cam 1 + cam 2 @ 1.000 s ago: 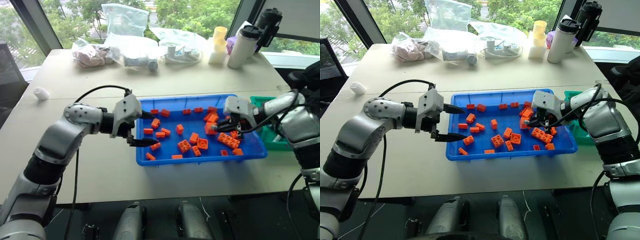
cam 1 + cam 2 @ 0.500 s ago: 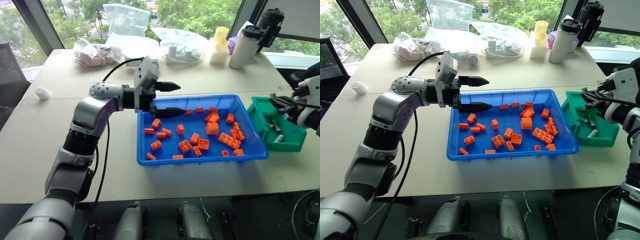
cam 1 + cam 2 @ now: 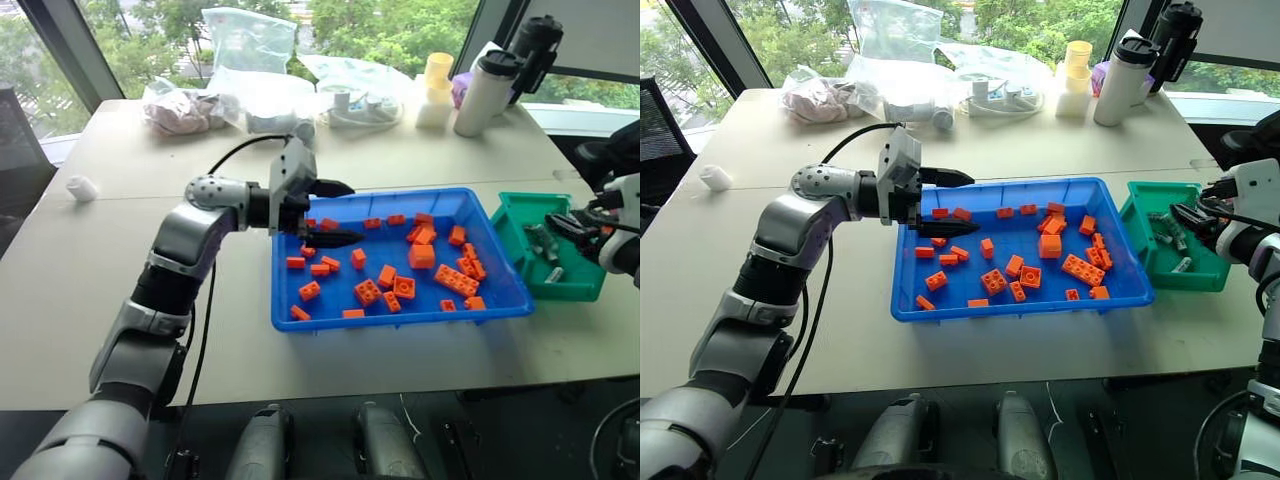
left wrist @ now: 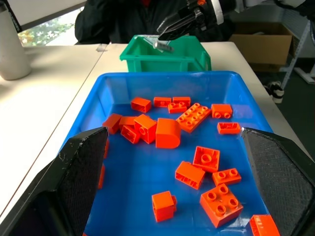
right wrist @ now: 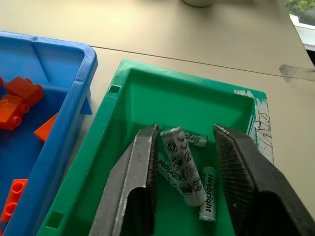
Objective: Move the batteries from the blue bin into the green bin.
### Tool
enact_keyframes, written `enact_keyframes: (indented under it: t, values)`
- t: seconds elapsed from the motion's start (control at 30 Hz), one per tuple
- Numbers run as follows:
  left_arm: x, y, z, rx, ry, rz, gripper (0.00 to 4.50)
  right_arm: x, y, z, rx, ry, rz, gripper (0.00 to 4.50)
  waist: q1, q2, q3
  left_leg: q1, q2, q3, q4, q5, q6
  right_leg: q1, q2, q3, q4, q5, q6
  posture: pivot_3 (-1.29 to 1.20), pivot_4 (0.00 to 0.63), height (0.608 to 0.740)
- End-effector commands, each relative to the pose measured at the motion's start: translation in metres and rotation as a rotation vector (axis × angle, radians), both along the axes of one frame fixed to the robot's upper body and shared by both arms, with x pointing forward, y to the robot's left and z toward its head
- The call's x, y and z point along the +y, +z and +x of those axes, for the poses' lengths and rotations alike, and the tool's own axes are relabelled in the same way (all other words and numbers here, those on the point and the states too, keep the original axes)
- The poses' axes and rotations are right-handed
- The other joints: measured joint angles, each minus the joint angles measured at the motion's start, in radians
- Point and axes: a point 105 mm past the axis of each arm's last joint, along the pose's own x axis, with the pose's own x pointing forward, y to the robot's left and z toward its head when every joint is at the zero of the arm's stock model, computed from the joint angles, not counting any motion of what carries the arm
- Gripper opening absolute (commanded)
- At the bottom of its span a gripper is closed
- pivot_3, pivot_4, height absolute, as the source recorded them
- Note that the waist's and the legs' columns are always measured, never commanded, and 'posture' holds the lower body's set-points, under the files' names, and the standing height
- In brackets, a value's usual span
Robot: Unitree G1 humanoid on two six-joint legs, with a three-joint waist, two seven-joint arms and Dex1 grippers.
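The blue bin (image 3: 400, 318) sits mid-table and holds several orange toy bricks (image 3: 404, 287). To its right stands the green bin (image 3: 575, 290), with batteries (image 5: 184, 164) lying on its floor. My right gripper (image 5: 186, 129) hovers over the green bin, open. One battery lies loose between its fingers (image 5: 142, 167), narrower than the gap. In the left wrist view that gripper (image 4: 170, 34) hangs above the green bin (image 4: 162, 61). My left gripper (image 3: 335, 212) is open and empty over the blue bin's far left part, pointing right across the bricks.
Plastic bags (image 3: 250, 40), a white flask (image 3: 488, 90), a dark bottle (image 3: 535, 45) and stacked yellow cups (image 3: 437, 85) line the table's far side. A small white object (image 3: 80, 187) lies at the left. A person in dark clothes (image 4: 123, 19) is behind the green bin.
My right gripper left the blue bin, swung right over the green bin and opened. My left gripper shifted from the blue bin's left rim to above its far left part.
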Motion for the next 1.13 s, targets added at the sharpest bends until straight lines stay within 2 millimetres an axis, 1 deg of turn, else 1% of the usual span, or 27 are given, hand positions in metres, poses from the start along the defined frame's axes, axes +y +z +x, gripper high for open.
enact_keyframes:
  t: [0.03, 0.07, 0.1, 0.17, 0.2, 0.27, 0.33, 0.37, 0.43, 0.5, 0.6, 0.7, 0.8, 0.87, 1.0, 1.13]
  values:
    - [0.004, 0.011, -0.003, -0.05, -0.001, -0.003, 4.5, -0.003, 0.017, -0.001, -0.046, 0.011, -0.044, 3.85, -0.001, 0.0, 0.0, 0.0, 0.0, 0.0, 0.0, 0.0, 0.0, 0.0, 0.0, 0.0, 0.0, 0.0, 0.0, 0.0, 0.15, 0.74]
    - [0.005, 0.011, -0.004, -0.05, 0.0, -0.002, 4.5, -0.003, 0.018, 0.0, -0.048, 0.012, -0.048, 4.31, -0.002, 0.0, 0.0, 0.0, 0.0, 0.0, 0.0, 0.0, 0.0, 0.0, 0.0, 0.0, 0.0, 0.0, 0.0, 0.0, 0.15, 0.74]
    - [0.009, 0.014, -0.003, -0.057, 0.004, 0.003, 4.5, -0.002, 0.023, 0.001, -0.061, 0.024, -0.05, 4.41, -0.002, 0.0, 0.0, 0.0, 0.0, 0.0, 0.0, 0.0, 0.0, 0.0, 0.0, 0.0, 0.0, 0.0, 0.0, 0.0, 0.15, 0.74]
    - [0.015, 0.018, -0.001, -0.067, 0.014, 0.008, 4.5, 0.001, 0.029, 0.002, -0.079, 0.04, -0.047, 4.41, -0.003, 0.0, 0.0, 0.0, 0.0, 0.0, 0.0, 0.0, 0.0, 0.0, 0.0, 0.0, 0.0, 0.0, 0.0, 0.0, 0.15, 0.74]
    - [0.022, 0.026, -0.001, -0.069, 0.034, -0.01, 4.5, 0.006, 0.041, 0.003, -0.132, 0.072, -0.015, 4.41, -0.006, 0.0, 0.0, 0.0, 0.0, 0.0, 0.0, 0.0, 0.0, 0.0, 0.0, 0.0, 0.0, 0.0, 0.0, 0.0, 0.15, 0.74]
    - [0.032, 0.035, -0.002, -0.066, 0.063, -0.038, 4.5, 0.015, 0.056, 0.003, -0.206, 0.124, 0.029, 4.41, -0.01, 0.0, 0.0, 0.0, 0.001, 0.0, 0.0, 0.0, 0.0, 0.0, 0.001, 0.0, 0.0, 0.0, 0.0, 0.0, 0.15, 0.74]
    - [0.048, 0.035, -0.008, -0.051, 0.115, -0.022, 4.5, 0.035, 0.064, -0.004, -0.237, 0.234, 0.105, 4.41, -0.008, 0.0, 0.0, 0.0, 0.002, 0.0, 0.0, 0.0, 0.0, 0.0, 0.001, 0.0, 0.0, 0.0, 0.0, 0.0, 0.15, 0.74]
    - [0.057, 0.031, -0.013, -0.04, 0.146, -0.005, 4.5, 0.049, 0.063, -0.01, -0.233, 0.308, 0.148, 4.41, -0.009, 0.0, 0.0, 0.0, 0.002, -0.001, -0.001, 0.0, 0.0, 0.0, 0.001, 0.0, 0.0, 0.0, 0.0, 0.0, 0.15, 0.74]
    - [0.069, 0.025, -0.025, -0.004, 0.191, 0.002, 4.5, 0.067, 0.056, -0.024, -0.216, 0.408, 0.183, 4.41, -0.007, 0.0, 0.0, 0.0, 0.002, -0.002, -0.002, 0.0, 0.001, 0.0, 0.001, 0.0, 0.0, 0.0, 0.0, 0.0, 0.15, 0.74]
    - [0.078, 0.022, -0.039, 0.015, 0.231, 0.013, 4.5, 0.071, 0.047, -0.035, -0.189, 0.433, 0.206, 4.41, -0.002, 0.0, 0.0, 0.0, 0.003, -0.003, -0.002, -0.001, 0.001, 0.0, 0.001, 0.0, 0.0, 0.0, 0.0, 0.0, 0.15, 0.74]
    - [0.089, 0.024, -0.05, 0.03, 0.331, -0.022, 4.5, 0.072, 0.037, -0.048, -0.154, 0.466, 0.251, 4.41, 0.011, -0.001, 0.0, -0.001, 0.001, -0.004, 0.0, -0.001, 0.001, 0.002, -0.002, 0.0, -0.001, 0.0, 0.0, 0.0, 0.15, 0.74]
    - [0.097, 0.021, -0.06, 0.046, 0.402, -0.027, 4.5, 0.078, 0.024, -0.059, -0.083, 0.509, 0.272, 4.41, 0.015, -0.001, 0.0, 0.003, 0.0, -0.004, 0.001, -0.001, 0.001, 0.008, -0.003, 0.0, -0.003, 0.001, 0.001, 0.0, 0.15, 0.74]
    - [0.109, 0.013, -0.063, 0.092, 0.491, -0.056, 4.5, 0.084, 0.015, -0.064, -0.038, 0.549, 0.277, 4.41, 0.014, -0.001, 0.0, 0.009, 0.0, -0.004, 0.0, -0.002, 0.002, 0.013, -0.002, 0.0, -0.004, 0.0, 0.002, 0.0, 0.15, 0.74]
    - [0.115, 0.006, -0.063, 0.133, 0.519, -0.083, 4.5, 0.088, 0.012, -0.064, -0.02, 0.577, 0.265, 4.41, 0.012, -0.001, 0.0, 0.01, 0.0, -0.004, -0.001, -0.002, 0.002, 0.014, -0.001, -0.001, -0.005, 0.0, 0.002, 0.0, 0.15, 0.74]
    - [0.127, -0.012, -0.052, 0.188, 0.587, -0.1, 4.5, 0.088, 0.01, -0.059, -0.029, 0.583, 0.26, 4.41, 0.004, -0.001, 0.001, 0.011, 0.0, -0.003, -0.001, -0.002, 0.002, 0.015, -0.001, 0.0, -0.005, 0.0, 0.002, 0.0, 0.15, 0.74]
    - [0.133, -0.017, -0.048, 0.194, 0.623, -0.105, 4.5, 0.09, 0.008, -0.059, -0.031, 0.59, 0.26, 4.41, 0.002, -0.001, 0.001, 0.011, 0.0, -0.003, -0.001, -0.002, 0.002, 0.015, -0.001, -0.001, -0.005, 0.0, 0.002, 0.0, 0.15, 0.74]
